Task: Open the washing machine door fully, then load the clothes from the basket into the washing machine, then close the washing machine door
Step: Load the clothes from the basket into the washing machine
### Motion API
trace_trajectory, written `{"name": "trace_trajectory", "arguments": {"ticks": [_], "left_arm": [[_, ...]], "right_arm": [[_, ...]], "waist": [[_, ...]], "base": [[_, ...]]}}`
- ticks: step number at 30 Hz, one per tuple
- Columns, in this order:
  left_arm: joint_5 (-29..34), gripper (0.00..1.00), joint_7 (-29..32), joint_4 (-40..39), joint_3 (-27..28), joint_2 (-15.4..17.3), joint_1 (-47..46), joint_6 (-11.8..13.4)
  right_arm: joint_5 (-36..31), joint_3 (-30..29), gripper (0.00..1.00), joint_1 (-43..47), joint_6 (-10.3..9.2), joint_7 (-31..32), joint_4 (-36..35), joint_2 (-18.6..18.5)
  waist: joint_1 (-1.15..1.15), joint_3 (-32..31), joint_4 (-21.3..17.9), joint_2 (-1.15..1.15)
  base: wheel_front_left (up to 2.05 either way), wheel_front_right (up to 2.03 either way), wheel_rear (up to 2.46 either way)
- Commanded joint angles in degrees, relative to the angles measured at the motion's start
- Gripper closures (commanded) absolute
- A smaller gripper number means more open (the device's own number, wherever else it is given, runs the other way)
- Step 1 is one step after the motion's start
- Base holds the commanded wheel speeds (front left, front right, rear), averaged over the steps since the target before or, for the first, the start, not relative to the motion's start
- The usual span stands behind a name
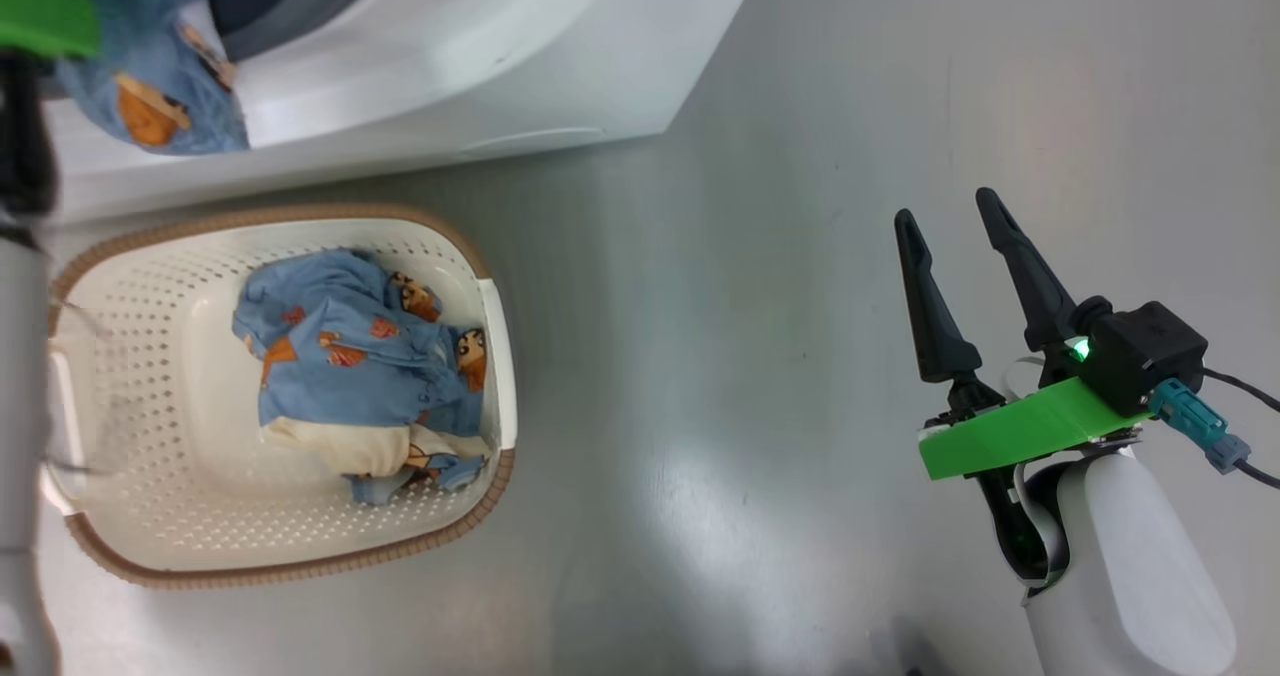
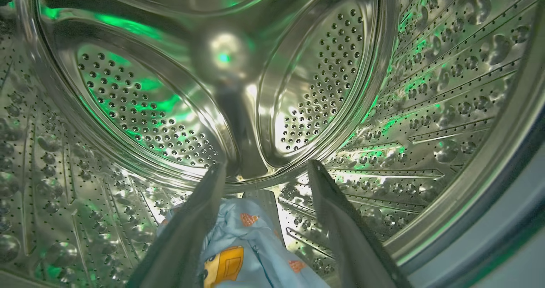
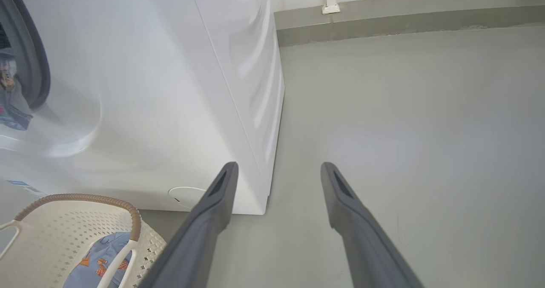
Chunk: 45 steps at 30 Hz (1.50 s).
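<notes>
Stage: loading is under way, judged from how the clothes lie. One piece is at the machine and a heap waits in the basket.
Washing machine door: taken to be open, since the left gripper (image 2: 266, 165) reaches inside the steel drum (image 2: 127, 109). Closing it is not yet done.
Washing machine (image 1: 520, 66): a white box at the top of the head view, standing on the grey floor (image 1: 750, 256) just behind the basket.
Garment in transfer (image 2: 242, 241): light blue with orange print. In the head view it hangs at the machine's mouth, and in the left wrist view it lies low in the drum.
Basket (image 1: 160, 436): on the floor just in front of the machine. It holds crumpled blue and cream clothes (image 1: 350, 356) bunched toward its right side.
Left gripper: its fingers stand wide apart inside the drum, with the garment between their lower lengths. No clamp is seen. Whether the cloth brushes a finger cannot be told, as the near part is blurred.
Right gripper (image 1: 946, 206): its fingers are spread wide over bare floor, well apart from the basket, holding and touching nothing.
Remaining: clear the garment fully into the drum, carry over the basket heap, then shut the door.
</notes>
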Motion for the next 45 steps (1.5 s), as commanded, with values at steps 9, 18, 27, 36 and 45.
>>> {"name": "trace_trajectory", "arguments": {"ticks": [9, 18, 27, 36, 45], "left_arm": [[2.11, 0.00, -0.28, -9.18, 4.42, 0.63, 10.40, 1.89], [5.27, 0.00, -0.28, -17.33, 6.61, -1.95, 21.00, 2.89], [7.22, 0.00, -0.28, -25.59, 11.92, -4.98, 31.78, 3.44], [10.78, 0.00, -0.28, -31.24, 17.56, -9.57, 43.20, 3.06], [14.23, 0.00, -0.28, -31.77, 19.50, -13.04, 50.93, 2.36]], "right_arm": [[-0.46, 1.14, 0.00, 3.08, 0.09, -0.27, -0.81, 0.35], [-0.38, 1.17, 0.00, 3.27, 0.09, -0.27, -0.63, 0.35], [-0.03, 1.63, 0.00, 3.46, 0.09, -0.27, -0.73, 0.35], [-0.18, 1.69, 0.00, 3.63, 0.09, -0.27, -0.61, 0.35], [-0.38, 1.86, 0.00, 3.72, 0.09, -0.27, -0.68, 0.35]], "waist": [[0.00, -2.45, 0.86, 0.00], [0.00, -3.83, 1.37, 0.00], [0.00, -4.22, 1.36, 0.00], [0.00, -4.49, 1.29, 0.00], [0.00, -4.83, 1.53, 0.00]], "base": [[0.00, 0.00, 0.00], [0.00, 0.00, 0.00], [0.00, 0.00, 0.00], [0.00, 0.00, 0.00], [0.00, 0.00, 0.00]]}}
